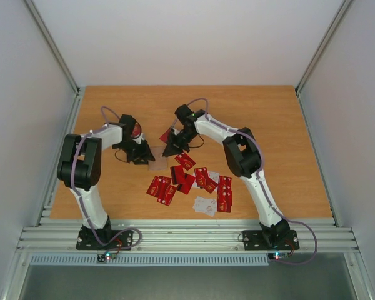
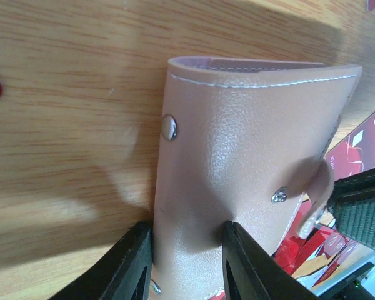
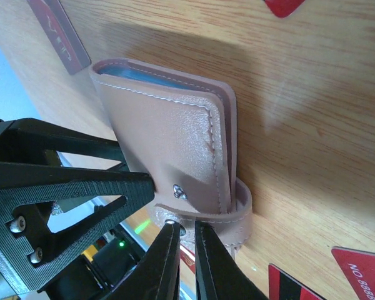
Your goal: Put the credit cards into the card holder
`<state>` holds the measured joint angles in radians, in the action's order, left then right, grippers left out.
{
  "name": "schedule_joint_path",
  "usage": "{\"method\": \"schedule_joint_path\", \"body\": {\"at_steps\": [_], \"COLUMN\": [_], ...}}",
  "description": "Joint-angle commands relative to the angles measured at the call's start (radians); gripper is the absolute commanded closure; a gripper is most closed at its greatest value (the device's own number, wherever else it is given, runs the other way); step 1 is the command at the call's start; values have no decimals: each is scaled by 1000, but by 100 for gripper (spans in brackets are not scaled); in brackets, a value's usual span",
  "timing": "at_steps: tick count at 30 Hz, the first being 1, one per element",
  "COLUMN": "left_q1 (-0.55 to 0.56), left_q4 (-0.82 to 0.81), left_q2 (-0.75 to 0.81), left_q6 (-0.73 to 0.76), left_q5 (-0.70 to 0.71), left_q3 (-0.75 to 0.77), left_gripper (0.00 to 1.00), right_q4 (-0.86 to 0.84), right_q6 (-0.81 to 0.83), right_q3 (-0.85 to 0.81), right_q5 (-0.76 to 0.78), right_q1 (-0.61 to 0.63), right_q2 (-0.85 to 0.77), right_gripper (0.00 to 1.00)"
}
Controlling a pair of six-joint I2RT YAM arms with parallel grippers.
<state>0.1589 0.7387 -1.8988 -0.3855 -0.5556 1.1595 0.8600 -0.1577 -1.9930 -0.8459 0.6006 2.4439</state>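
The tan card holder (image 2: pixel 237 156) lies on the wooden table, folded, with snap studs showing. My left gripper (image 2: pixel 187 234) is shut on its lower part, one black finger (image 2: pixel 128 262) on each side. My right gripper (image 3: pixel 186 228) is shut on the card holder's strap (image 3: pixel 237 212), which loops round the card holder (image 3: pixel 169 144). From above, both grippers meet at the card holder (image 1: pixel 157 156), the left gripper (image 1: pixel 140 156) on one side and the right gripper (image 1: pixel 170 149) on the other. Several red credit cards (image 1: pixel 194 178) lie scattered on the table in front of them.
The wooden table (image 1: pixel 269 125) has white walls at the back and sides and a metal rail along the near edge. A red card (image 3: pixel 56 31) lies just beyond the holder, and another (image 3: pixel 362 269) lies near the left wrist. Some pale cards (image 1: pixel 205 205) lie among the red ones.
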Motion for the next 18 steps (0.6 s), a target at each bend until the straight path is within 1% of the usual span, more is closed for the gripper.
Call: {"method": "schedule_joint_path", "body": {"at_steps": [1, 18], "left_q1": [10, 22], "left_q4": [-18, -25], "left_q2": [-37, -46], "left_q6": [-11, -44], "left_q5": [19, 15], "left_q3": [18, 17], "left_gripper": [67, 67], "right_q4": [5, -48], "right_q6": [-3, -30], "right_q3": [-24, -10], "right_q5": [-19, -22], "right_q1": [14, 25], "right_q2": [23, 46], "right_gripper": [91, 91]}}
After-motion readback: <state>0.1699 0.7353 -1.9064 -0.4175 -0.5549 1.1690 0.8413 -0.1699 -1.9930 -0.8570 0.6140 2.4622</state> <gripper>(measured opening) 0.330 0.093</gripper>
